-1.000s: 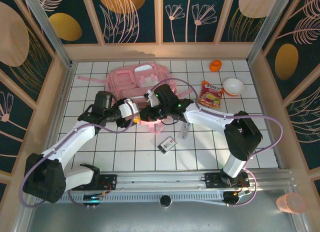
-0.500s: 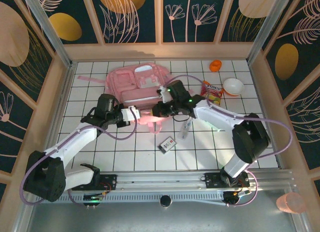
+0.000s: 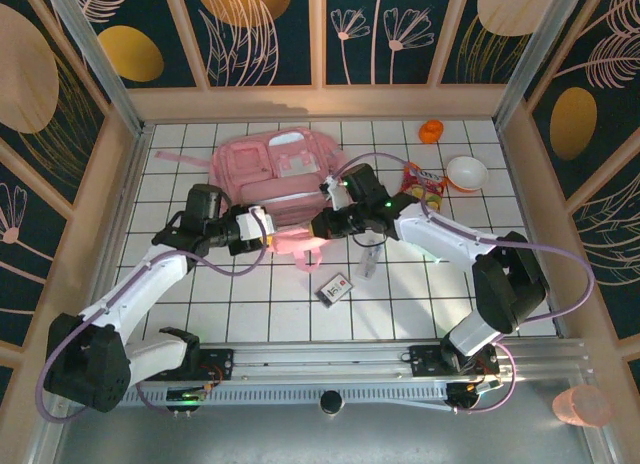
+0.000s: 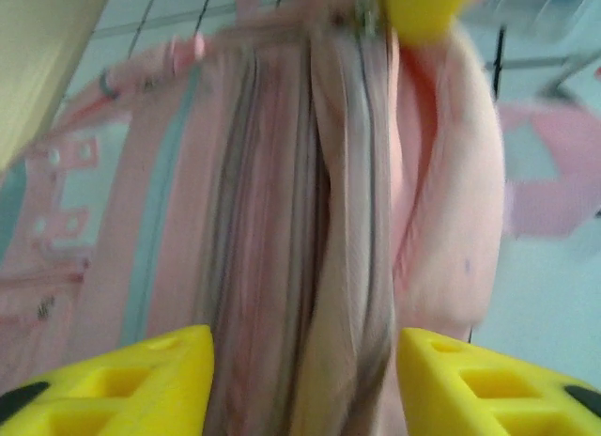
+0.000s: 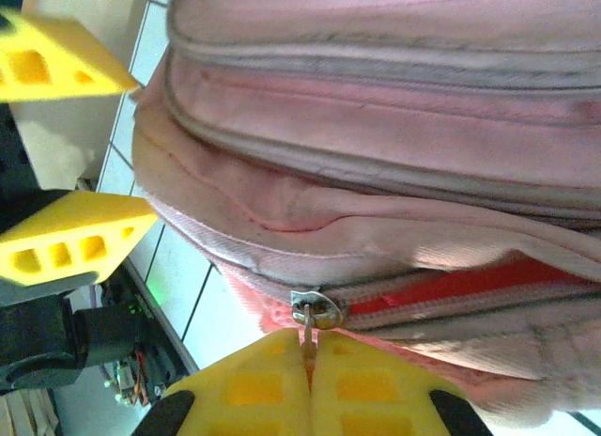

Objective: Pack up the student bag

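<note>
A pink backpack (image 3: pixel 270 174) lies on the tiled counter (image 3: pixel 250 304), just ahead of both end effectors. The right end effector (image 5: pixel 309 353) is pinched together on a zip pull (image 5: pixel 315 311) (its tab hidden between the fingers). The left end effector (image 4: pixel 302 353) stands apart, with blurred backpack fabric just ahead of it.

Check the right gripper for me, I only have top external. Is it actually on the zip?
Observer: Yes. In the right wrist view the right gripper is shut on the zip pull of the student bag.
Operator: Zip open at all?
Observer: Looks partly open. A red strip shows between the two zip edges, running from the pull.
Operator: Left gripper holding fabric?
Observer: No. The left wrist view shows the left gripper open, with the bag's folds ahead of it, blurred.
</note>
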